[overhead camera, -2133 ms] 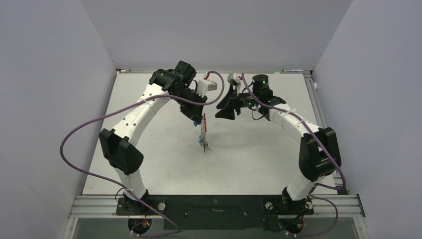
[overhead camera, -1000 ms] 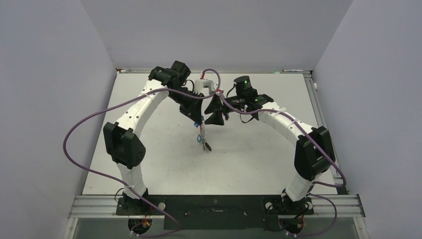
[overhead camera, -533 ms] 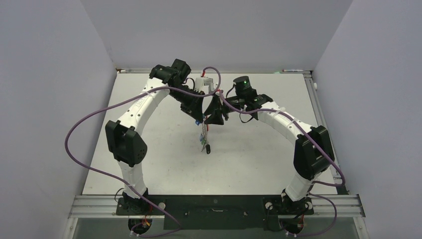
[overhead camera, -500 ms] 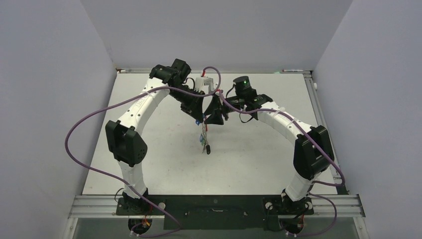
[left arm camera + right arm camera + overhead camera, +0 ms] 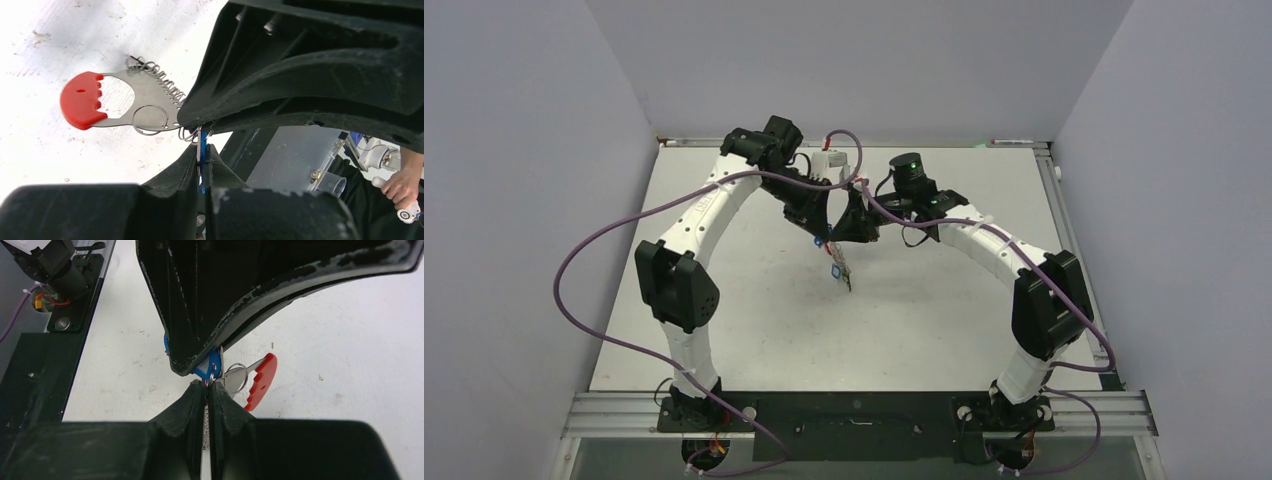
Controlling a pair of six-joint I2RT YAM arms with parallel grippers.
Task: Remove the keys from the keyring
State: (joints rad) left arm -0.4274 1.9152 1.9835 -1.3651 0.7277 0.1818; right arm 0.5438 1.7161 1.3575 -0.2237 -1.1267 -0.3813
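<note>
Above the middle of the table my two grippers meet tip to tip. My left gripper [image 5: 202, 149] is shut on a blue key tag [image 5: 202, 165]. My right gripper [image 5: 206, 386] is shut on a thin silvery coiled strip [image 5: 206, 415] of the same bunch. The keyring [image 5: 131, 102], flat and silvery with a bright red end [image 5: 260, 380], sticks out sideways between them, with small wire rings [image 5: 150, 120] at the pinch point. In the top view the keys [image 5: 841, 272] dangle below the left gripper [image 5: 827, 238] and the right gripper [image 5: 845, 238]; single keys are too small to tell apart.
The white table [image 5: 754, 330] lies under the bunch, enclosed by grey walls. Purple cables [image 5: 604, 250] loop off both arms. The black rail [image 5: 854, 410] with the arm bases runs along the near edge. A person's hand [image 5: 402, 185] shows beyond the table in the left wrist view.
My right gripper has closed onto the bunch right beside the left gripper. The dangling keys have risen a little and swung slightly right.
</note>
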